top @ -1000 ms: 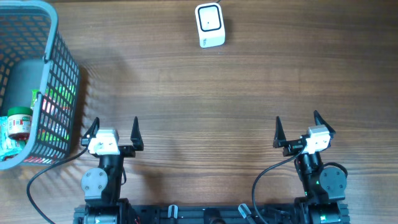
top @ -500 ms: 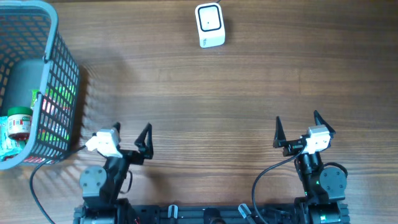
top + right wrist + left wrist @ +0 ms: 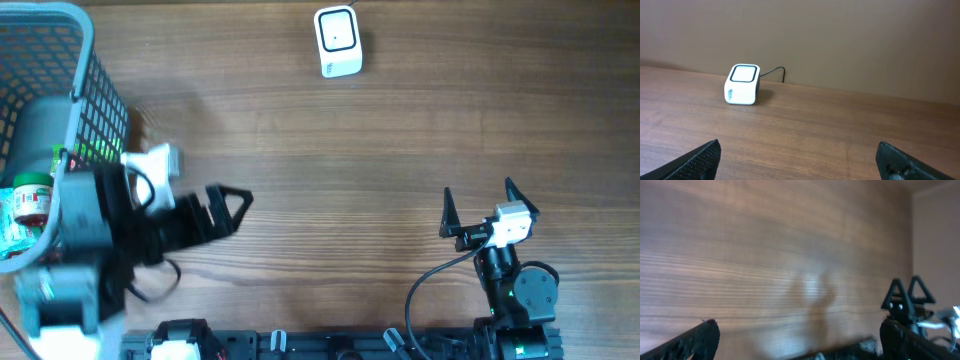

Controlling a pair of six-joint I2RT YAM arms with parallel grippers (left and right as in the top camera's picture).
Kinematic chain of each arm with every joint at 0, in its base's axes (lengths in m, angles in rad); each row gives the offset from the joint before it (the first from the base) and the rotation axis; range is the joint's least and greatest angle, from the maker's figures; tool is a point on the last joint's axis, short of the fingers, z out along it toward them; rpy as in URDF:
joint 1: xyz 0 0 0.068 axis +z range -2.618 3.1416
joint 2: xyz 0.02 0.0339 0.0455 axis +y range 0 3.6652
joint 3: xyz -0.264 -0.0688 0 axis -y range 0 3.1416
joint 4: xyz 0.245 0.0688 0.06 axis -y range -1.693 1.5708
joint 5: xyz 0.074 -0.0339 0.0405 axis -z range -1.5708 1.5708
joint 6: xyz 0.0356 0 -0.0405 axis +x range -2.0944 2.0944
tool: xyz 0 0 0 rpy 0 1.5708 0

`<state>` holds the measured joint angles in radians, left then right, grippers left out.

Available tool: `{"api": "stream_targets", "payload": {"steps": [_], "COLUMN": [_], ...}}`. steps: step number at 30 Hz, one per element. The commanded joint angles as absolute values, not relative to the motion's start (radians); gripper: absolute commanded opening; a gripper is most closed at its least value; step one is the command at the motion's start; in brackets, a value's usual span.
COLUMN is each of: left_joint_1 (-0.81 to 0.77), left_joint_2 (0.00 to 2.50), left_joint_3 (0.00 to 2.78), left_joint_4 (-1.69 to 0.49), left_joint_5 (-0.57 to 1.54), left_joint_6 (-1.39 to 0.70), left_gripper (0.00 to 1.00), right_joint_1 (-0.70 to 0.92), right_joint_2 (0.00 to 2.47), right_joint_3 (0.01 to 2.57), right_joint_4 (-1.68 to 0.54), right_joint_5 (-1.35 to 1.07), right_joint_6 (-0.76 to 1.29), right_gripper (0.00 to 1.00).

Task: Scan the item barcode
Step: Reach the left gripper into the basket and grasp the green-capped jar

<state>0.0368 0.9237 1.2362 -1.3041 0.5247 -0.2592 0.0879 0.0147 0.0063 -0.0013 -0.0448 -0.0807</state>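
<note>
- Left pincer is released, jaws wide with nothing between them, lifted above the wooden table and aimed toward the right arm.
- Just behind it stands the grey basket, holding a green-capped bottle and teal and green packets.
- Right pincer is likewise released and empty.
- Well ahead of it, off to its left, sits the white scanner, its cable behind.
</note>
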Motion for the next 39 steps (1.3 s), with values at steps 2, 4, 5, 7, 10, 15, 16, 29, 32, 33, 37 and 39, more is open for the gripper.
{"api": "stream_targets", "payload": {"steps": [2, 4, 5, 7, 10, 15, 16, 29, 32, 33, 37, 39], "left_joint_1": [0.042, 0.052, 0.072, 0.126, 0.26, 0.533, 0.567, 0.768, 0.815, 0.824, 0.835, 0.835], "left_joint_2": [1.194, 1.265, 1.293, 1.319, 1.322, 1.381, 1.408, 1.8, 1.891, 1.913, 2.001, 2.045], "left_joint_3": [1.655, 1.767, 1.816, 1.883, 1.936, 1.929, 1.919, 1.654, 1.652, 1.652, 1.652, 1.652], "left_joint_4": [-1.423, -1.369, -1.307, -1.226, -1.177, -1.173, -1.174, -1.184, -1.179, -1.175, -1.159, -1.147], "left_joint_5": [0.458, 0.439, 0.417, 0.354, 0.187, -0.139, -0.167, -0.18, -0.139, -0.139, -0.136, -0.136], "left_joint_6": [-0.161, -0.16, -0.16, -0.16, -0.16, -0.052, -0.052, 0.128, 0.128, 0.128, 0.128, 0.128], "left_gripper": [1.0, 1.0, 1.0, 1.0, 0.98, 0.99, 1.0, 1.0, 1.0, 1.0, 1.0, 1.0], "right_joint_1": [0.084, 0.084, 0.084, 0.084, 0.084, 0.084, 0.084, 0.084, 0.084, 0.084, 0.084, 0.084], "right_joint_2": [0.009, 0.009, 0.009, 0.009, 0.009, 0.009, 0.009, 0.009, 0.009, 0.009, 0.009, 0.009], "right_joint_3": [0.005, 0.005, 0.005, 0.005, 0.005, 0.005, 0.005, 0.005, 0.005, 0.005, 0.005, 0.005], "right_joint_4": [0.002, 0.002, 0.002, 0.002, 0.002, 0.002, 0.002, 0.002, 0.002, 0.002, 0.002, 0.002], "right_joint_5": [-0.054, -0.054, -0.054, -0.054, -0.054, -0.054, -0.054, -0.054, -0.054, -0.054, -0.054, -0.054], "right_joint_6": [-0.086, -0.086, -0.086, -0.086, -0.086, -0.086, -0.086, -0.086, -0.086, -0.086, -0.086, -0.086], "right_gripper": [1.0, 1.0, 1.0, 1.0, 1.0, 1.0, 1.0, 1.0, 1.0, 0.99, 1.0, 1.0]}}
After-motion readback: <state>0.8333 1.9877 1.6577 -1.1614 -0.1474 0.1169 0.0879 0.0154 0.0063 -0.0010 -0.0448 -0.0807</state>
